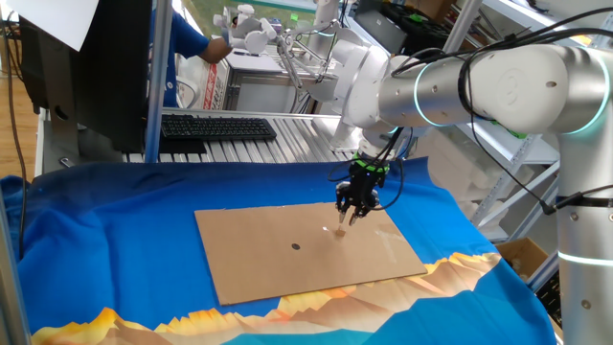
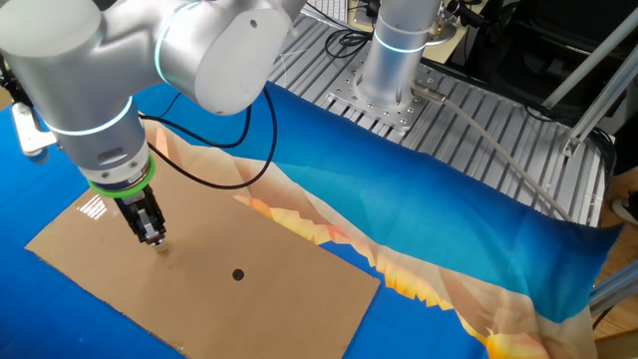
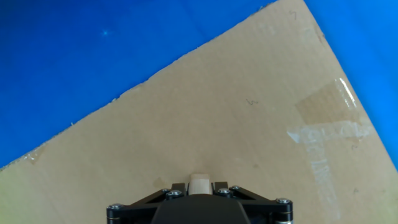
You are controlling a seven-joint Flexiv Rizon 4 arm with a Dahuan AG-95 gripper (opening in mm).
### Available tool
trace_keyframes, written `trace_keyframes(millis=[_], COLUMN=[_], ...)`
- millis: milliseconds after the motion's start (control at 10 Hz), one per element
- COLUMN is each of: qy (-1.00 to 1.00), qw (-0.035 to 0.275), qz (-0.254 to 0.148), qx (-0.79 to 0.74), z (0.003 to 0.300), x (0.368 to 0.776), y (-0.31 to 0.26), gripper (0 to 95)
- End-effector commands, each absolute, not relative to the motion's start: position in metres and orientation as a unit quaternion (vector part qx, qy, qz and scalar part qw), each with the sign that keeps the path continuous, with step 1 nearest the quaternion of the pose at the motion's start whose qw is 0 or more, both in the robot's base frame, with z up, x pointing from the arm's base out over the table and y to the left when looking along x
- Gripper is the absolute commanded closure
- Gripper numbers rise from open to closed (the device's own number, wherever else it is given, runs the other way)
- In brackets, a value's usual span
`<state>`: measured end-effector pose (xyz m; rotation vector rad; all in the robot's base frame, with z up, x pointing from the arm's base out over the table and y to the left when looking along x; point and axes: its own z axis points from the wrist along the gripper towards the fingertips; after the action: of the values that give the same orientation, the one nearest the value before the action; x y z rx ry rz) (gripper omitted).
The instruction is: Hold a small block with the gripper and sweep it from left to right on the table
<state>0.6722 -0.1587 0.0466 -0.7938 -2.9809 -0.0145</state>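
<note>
The small block [image 3: 199, 183] is a pale tan piece pinched between my black fingers in the hand view, its tip against the brown cardboard sheet [image 3: 236, 118]. In one fixed view my gripper [image 1: 345, 223], black with a green ring, points down onto the right part of the cardboard [image 1: 287, 264], and the block [image 1: 341, 230] shows as a tiny pale speck at its tip. The other fixed view puts my gripper [image 2: 156, 239] over the cardboard's left part [image 2: 249, 309]. The table [image 1: 115, 240] is clothed in blue fabric with an orange jagged border.
A small dark round dot [image 1: 295, 246] lies on the cardboard left of the gripper, also the dot [image 2: 237, 274]. Clear tape [image 3: 326, 130] is stuck on the cardboard. A black keyboard [image 1: 218, 126] sits on the slatted metal bench behind. The arm's base column [image 2: 394, 50] stands beyond the table.
</note>
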Motion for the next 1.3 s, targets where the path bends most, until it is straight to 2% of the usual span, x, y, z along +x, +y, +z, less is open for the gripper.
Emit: trace_keyframes(millis=[100, 1300], qy=[-0.967, -0.967], qw=[0.028, 0.012], qz=[-0.009, -0.013], qx=[-0.255, -0.254], z=[0.045, 0.035], x=[0.672, 0.674], y=[-0.160, -0.156], gripper=[76.0, 76.0])
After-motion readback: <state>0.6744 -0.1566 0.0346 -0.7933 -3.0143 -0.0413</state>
